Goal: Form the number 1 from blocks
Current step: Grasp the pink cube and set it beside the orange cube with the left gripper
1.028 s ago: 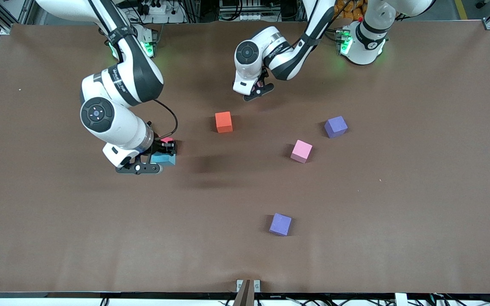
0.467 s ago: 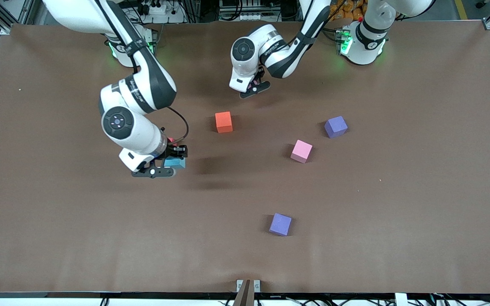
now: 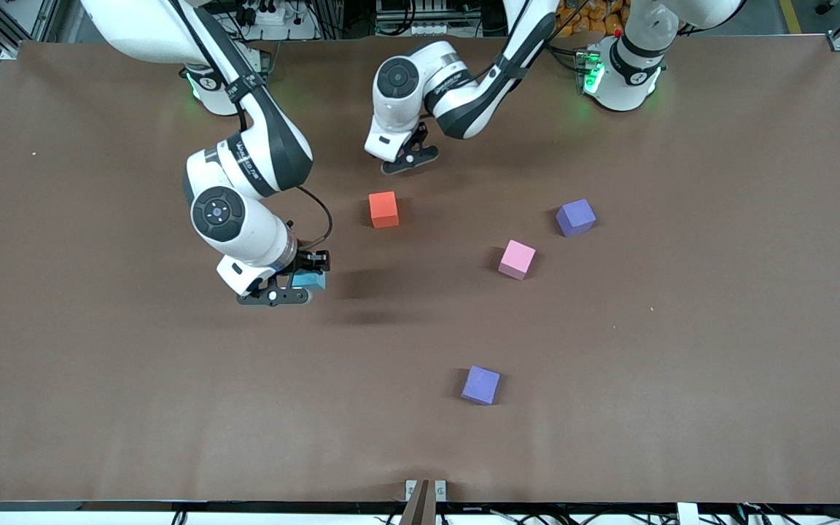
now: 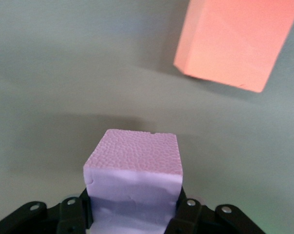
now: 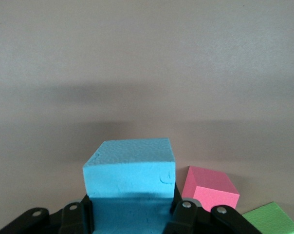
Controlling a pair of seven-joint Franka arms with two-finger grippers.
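Front: right hand [image 3: 302,281] clamped on light blue block [image 3: 309,279], high over tabletop [image 3: 682,350] toward right arm's end; left hand [image 3: 409,157] up over tabletop near orange block [image 3: 383,209]; pink block [image 3: 517,259] on tabletop near 2 purple cubes [image 3: 575,217].
Left wrist: left hand closed on pale pink block [image 4: 135,185]; orange block off to one side.
Right wrist: blue block between fingers [image 5: 183,214]; red block [image 5: 210,189] and green cube [image 5: 273,220] just beside.

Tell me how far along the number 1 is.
Done: nothing lined up yet. In hand: right gripper shut on the light blue cube beside the red cube; left gripper shut on a pale pink cube near the orange cube. Left: orange cube, pink cube and red cube lie apart.
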